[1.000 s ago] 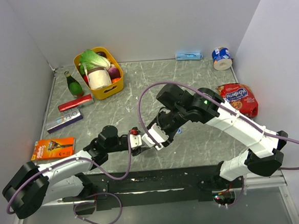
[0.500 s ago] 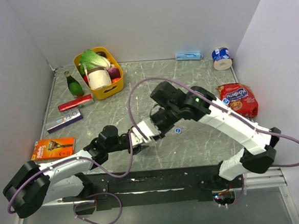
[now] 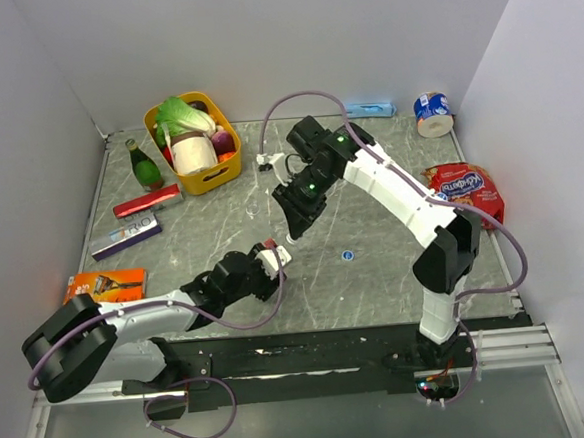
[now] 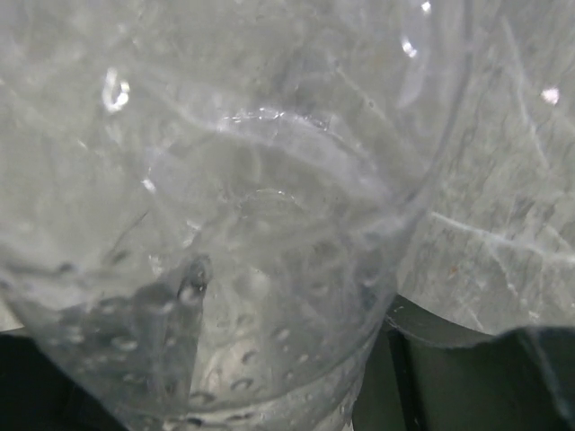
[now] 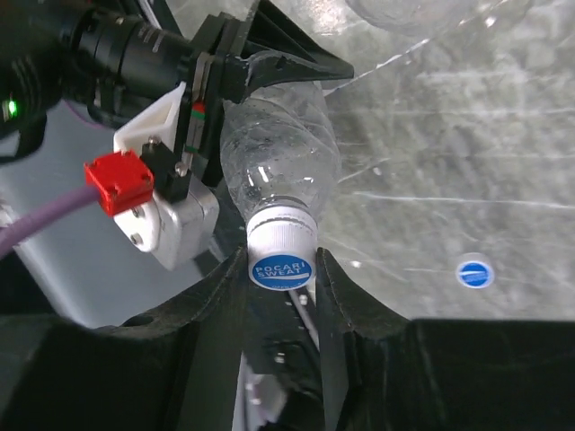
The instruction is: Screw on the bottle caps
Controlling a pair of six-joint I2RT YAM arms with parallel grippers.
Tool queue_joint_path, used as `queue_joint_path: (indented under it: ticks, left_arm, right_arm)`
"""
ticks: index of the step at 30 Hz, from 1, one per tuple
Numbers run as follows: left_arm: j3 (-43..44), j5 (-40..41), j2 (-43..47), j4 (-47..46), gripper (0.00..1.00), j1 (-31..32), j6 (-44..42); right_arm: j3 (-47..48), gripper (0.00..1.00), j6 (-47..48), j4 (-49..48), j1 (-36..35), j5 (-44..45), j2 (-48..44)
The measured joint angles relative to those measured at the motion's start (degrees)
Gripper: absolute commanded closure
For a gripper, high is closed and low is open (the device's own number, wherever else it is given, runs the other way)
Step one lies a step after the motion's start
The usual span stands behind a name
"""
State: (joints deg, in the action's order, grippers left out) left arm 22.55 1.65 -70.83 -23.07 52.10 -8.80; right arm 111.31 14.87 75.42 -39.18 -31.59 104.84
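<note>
Squarely between fingers of the right claw (image 5: 280,259), blue cap (image 5: 280,272) atop bottle (image 5: 280,153).

1. The left arm (image 3: 138,315) lies low, stretched toward the middle.
2. The left pincer (image 3: 271,261) is clamped on a bottle (image 5: 278,162).
3. The right arm (image 3: 390,187) arches high, wrist bent down.
4. The right pincer (image 5: 280,259) squeezes the cap (image 5: 280,272) from both sides.

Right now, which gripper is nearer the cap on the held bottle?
Right. The right gripper pinches the cap; the left gripper clamps the bottle further down its body.
</note>
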Motion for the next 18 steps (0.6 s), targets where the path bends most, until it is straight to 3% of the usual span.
queue_joint_path:
  ticks: [1,2,5,10,12,14,18]
  left_arm:
    - [0.11,0.28,-0.15,0.72,0.99,0.02,0.24]
    - [0.24,0.33,-0.15,1.49,0.99,0.02,0.48]
    - [1.38,0.07,-0.13,1.11,0.99,0.02,1.07]
    - [3.52,-6.91,1.51,-0.92,0.99,-0.48,1.16]
    - [3.61,-12.02,2.29,-0.90,0.99,-1.29,0.55]
    - [3.78,-18.32,2.47,0.76,0.99,-2.91,-0.72]
    - [5.27,-26.62,2.43,6.29,0.99,-6.08,-5.09]
  right_arm:
    - [0.00,0.50,-1.07,-0.02,0.37,-0.55,0.61]
    - [0.00,0.01,-1.97,-0.02,0.63,-0.92,1.09]
    - [1.73,0.00,-2.56,1.16,0.98,-2.99,1.68]
    - [12.46,0.00,1.81,1.55,4.35,-8.33,1.22]
    - [12.33,0.12,6.78,0.68,5.84,-9.81,-1.86]
    - [3.54,0.24,15.10,-2.32,7.23,-10.10,-10.43]
    - [-17.42,0.31,31.17,-7.21,5.03,-7.13,-31.82]
